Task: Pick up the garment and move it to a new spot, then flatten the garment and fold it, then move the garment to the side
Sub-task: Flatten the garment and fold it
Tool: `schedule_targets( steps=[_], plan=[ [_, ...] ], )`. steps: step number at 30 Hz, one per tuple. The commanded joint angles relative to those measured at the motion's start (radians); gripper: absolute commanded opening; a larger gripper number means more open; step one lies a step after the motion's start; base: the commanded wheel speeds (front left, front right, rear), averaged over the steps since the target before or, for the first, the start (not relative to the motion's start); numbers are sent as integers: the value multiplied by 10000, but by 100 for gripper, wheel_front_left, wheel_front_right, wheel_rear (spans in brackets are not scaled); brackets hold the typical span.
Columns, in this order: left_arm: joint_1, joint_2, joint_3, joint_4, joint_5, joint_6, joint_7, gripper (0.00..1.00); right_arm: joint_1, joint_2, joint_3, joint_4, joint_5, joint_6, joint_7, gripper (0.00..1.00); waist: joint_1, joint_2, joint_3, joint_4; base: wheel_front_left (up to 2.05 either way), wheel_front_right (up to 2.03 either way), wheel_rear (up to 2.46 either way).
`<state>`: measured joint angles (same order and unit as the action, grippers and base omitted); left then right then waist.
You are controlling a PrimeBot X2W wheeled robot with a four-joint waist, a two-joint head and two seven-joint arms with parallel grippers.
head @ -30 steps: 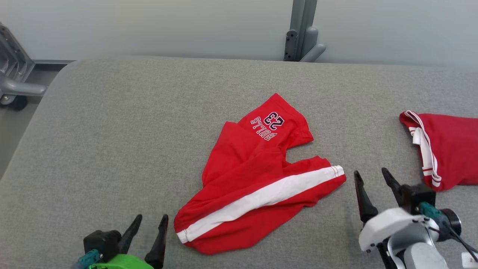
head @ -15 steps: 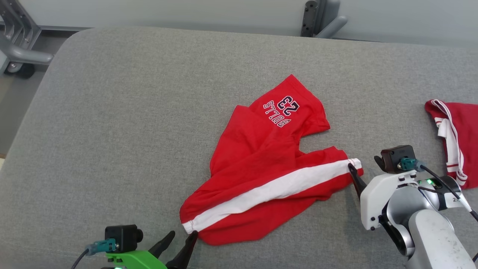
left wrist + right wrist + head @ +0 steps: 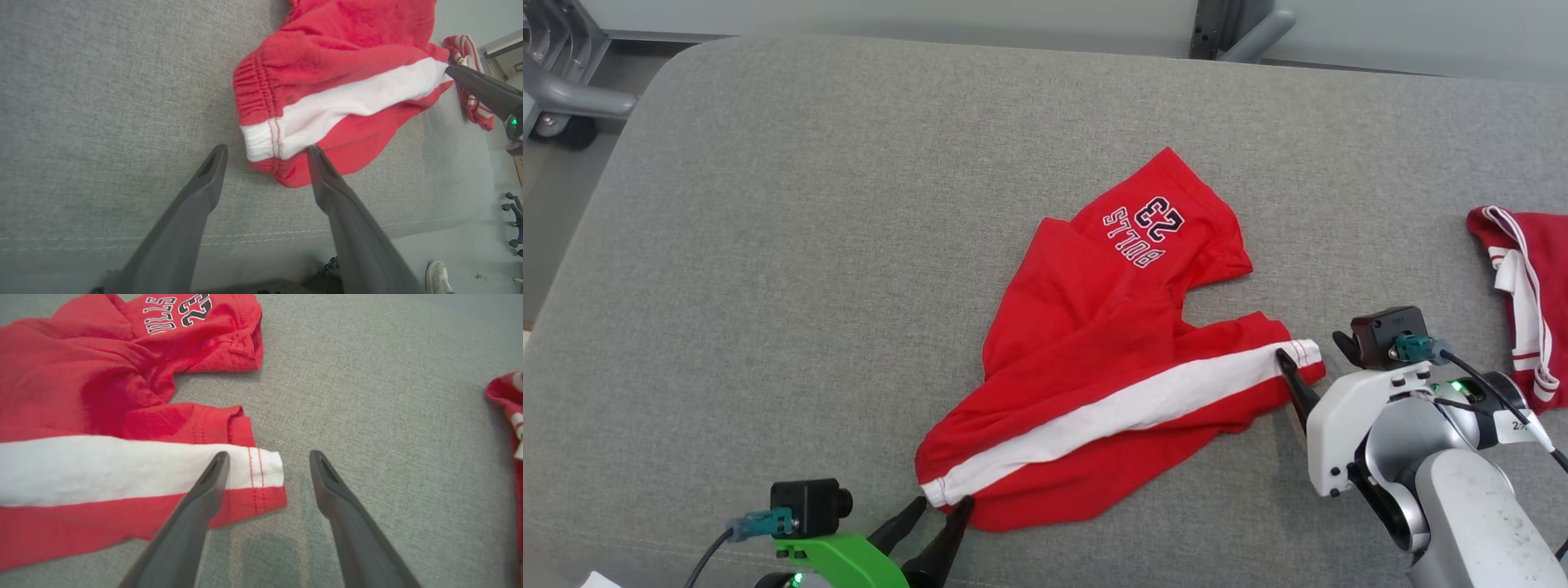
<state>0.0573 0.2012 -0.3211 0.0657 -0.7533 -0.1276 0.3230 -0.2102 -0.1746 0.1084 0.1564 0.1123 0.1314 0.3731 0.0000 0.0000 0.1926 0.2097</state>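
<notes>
Red shorts (image 3: 1094,384) printed "BULLS 23", left fingers (image 3: 198,196) open at waistband, right fingers (image 3: 206,490) open at hem

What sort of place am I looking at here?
Most likely a robot test lab rather than a home: a bare grey padded table holding just red shorts and a second red garment, a metal frame on a caster beside it, and a pale wall behind.

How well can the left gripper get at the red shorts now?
Probably yes: the open left gripper sits at the waistband corner of the red shorts, and nothing lies between them.
</notes>
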Motion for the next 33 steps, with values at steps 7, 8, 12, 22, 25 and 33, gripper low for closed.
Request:
schedule_targets(
  steps=[7,8,12,22,25,33],
  plan=[
    [-317,224,-326,172,-366,-46,-112,100,102,-73,69,-65,103,-16,13,100,0,0,45,-84,0,0,0],
    [-335,247,-350,209,-390,-45,-180,100,115,-72,77,-69,103,-16,2,100,0,0,51,-90,0,0,0],
    [-486,295,-455,350,-486,-40,-371,100,136,-79,96,-61,141,-16,23,100,0,0,98,-99,0,0,0],
    [-831,461,-779,715,-685,-41,-685,100,31,-93,202,-18,220,-16,56,100,0,0,228,-100,0,0,0],
    [-934,522,-852,774,-728,-40,-749,100,-42,-97,249,43,259,-16,93,100,0,0,314,-54,0,0,0],
    [-1278,632,-1215,892,-889,-40,-1020,50,-407,-103,583,423,594,-16,-156,0,0,0,465,-13,0,0,0]
  ],
)
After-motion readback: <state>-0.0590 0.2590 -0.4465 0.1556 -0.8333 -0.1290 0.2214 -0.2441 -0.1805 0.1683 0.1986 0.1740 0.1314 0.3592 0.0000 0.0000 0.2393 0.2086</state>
